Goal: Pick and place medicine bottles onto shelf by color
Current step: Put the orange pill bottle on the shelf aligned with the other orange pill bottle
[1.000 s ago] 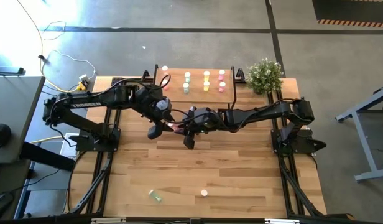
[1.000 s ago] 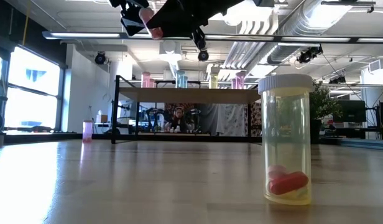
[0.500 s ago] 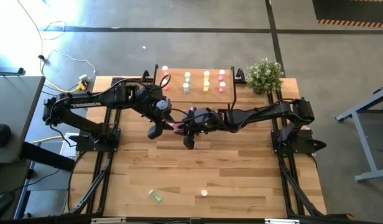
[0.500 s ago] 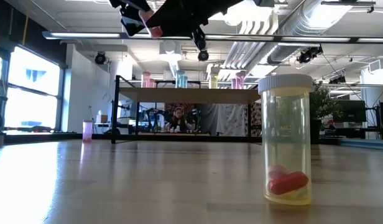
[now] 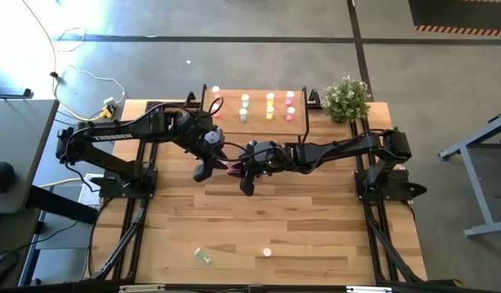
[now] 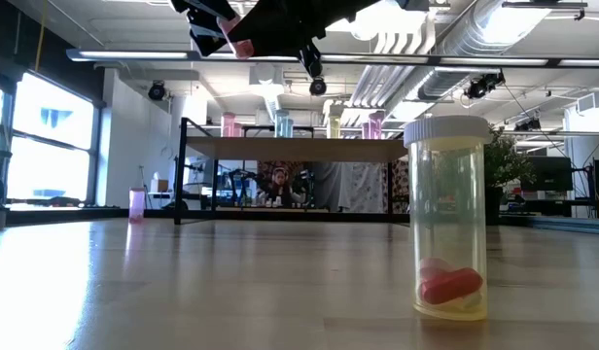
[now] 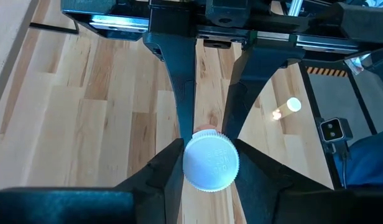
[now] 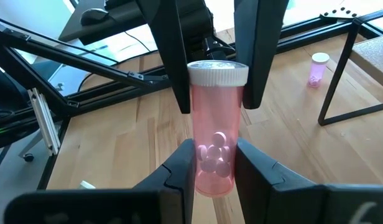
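A pink medicine bottle [image 8: 214,134] with a white cap [image 7: 210,160] lies tilted in the air between my two grippers, high over the table's middle [image 5: 231,165]. My right gripper [image 8: 215,171] is shut on its bottom end. My left gripper [image 7: 210,175] faces it from the left and is shut on the cap end. The shelf [image 5: 254,115] stands at the far edge with several capped bottles on top. On the near table a green bottle [image 5: 203,256] lies on its side. A yellow one [image 6: 447,219] stands upright there. My left gripper pinches the white cap [image 8: 217,73] between its two fingers [image 8: 173,56], one on each side. It comes slanting down from the table's left, its fingers lying along the bottle. The bottle is clear of the table. My right gripper pinches the bottom end of the pink body [image 8: 214,180] between its two fingers [image 8: 179,168]. It comes from the table's right, fingers lying along the bottle. The bottle sticks out ahead of them, cap end away, lifted clear.
A potted green plant [image 5: 346,98] stands at the far right corner beside the shelf. A lone pink bottle [image 6: 136,202] stands on the table by the shelf's left leg. The wide middle and near tabletop [image 5: 315,220] holds only the two loose bottles.
My left gripper has shut on the cap end of the pink bottle. My right gripper keeps the bottle in the same place in the air. Neither arm has shifted noticeably.
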`<state>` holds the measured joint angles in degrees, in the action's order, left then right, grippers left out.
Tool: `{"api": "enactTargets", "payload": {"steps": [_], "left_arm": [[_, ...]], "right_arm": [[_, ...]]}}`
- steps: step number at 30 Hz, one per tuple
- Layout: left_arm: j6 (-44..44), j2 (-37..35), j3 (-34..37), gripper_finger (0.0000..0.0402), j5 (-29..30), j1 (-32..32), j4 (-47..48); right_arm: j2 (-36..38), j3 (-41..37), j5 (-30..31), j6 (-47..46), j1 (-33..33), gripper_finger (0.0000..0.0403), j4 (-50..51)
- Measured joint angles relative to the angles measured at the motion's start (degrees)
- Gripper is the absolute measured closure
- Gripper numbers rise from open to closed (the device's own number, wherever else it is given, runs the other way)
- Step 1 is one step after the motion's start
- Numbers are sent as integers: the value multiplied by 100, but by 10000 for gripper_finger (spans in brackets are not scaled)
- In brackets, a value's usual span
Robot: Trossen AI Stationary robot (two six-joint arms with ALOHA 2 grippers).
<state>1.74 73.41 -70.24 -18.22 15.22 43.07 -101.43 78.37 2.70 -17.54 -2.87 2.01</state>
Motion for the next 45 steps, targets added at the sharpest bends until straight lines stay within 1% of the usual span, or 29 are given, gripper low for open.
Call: {"api": "enactTargets", "payload": {"steps": [4, 6, 8, 13, 16, 18, 20, 22, 25, 29, 32, 40, 43, 45], "left_arm": [[-65, 0, 0, 287, 3, 0, 21], [-115, 0, 0, 287, 43, 0, 41], [-145, 0, 0, 287, 46, 0, 67], [-240, 0, 0, 287, 134, -1, 221], [-267, 0, 0, 287, 352, 0, 385], [-382, 0, 0, 287, 430, 8, 470], [-505, -11, -38, 287, 519, 37, 644], [-681, -20, -209, 287, 745, 92, 942], [-1004, -28, -557, 287, 1304, 232, 1439], [-1445, -28, -992, 287, 1976, 557, 1834], [-1786, -9, -1160, 287, 2270, 877, 2049], [-2277, 363, -1465, 287, 2296, 1587, 2516], [-2509, 590, -1738, 287, 2161, 1740, 2704], [-2545, 793, -1940, 287, 1969, 1834, 2792]], "right_arm": [[0, 0, 3, 0, 0, 328, 1], [0, 0, 45, -30, 0, 320, 8], [0, 0, 60, -42, 0, 305, 10], [2, 0, 118, -66, 0, 253, 14], [2, 0, 118, -64, 2, 227, 17], [5, 0, 118, -61, 2, 217, 66], [31, 0, 114, -83, 7, 214, 198], [81, 0, 111, -207, 32, 213, 314], [193, 0, 88, -429, 101, 213, 535], [296, 0, 92, -625, 233, 213, 605], [346, 0, 96, -748, 337, 213, 614], [527, -2, 94, -985, 668, 213, 752], [661, -2, 109, -844, 824, 213, 868], [764, -2, 105, -770, 941, 213, 949]]}}
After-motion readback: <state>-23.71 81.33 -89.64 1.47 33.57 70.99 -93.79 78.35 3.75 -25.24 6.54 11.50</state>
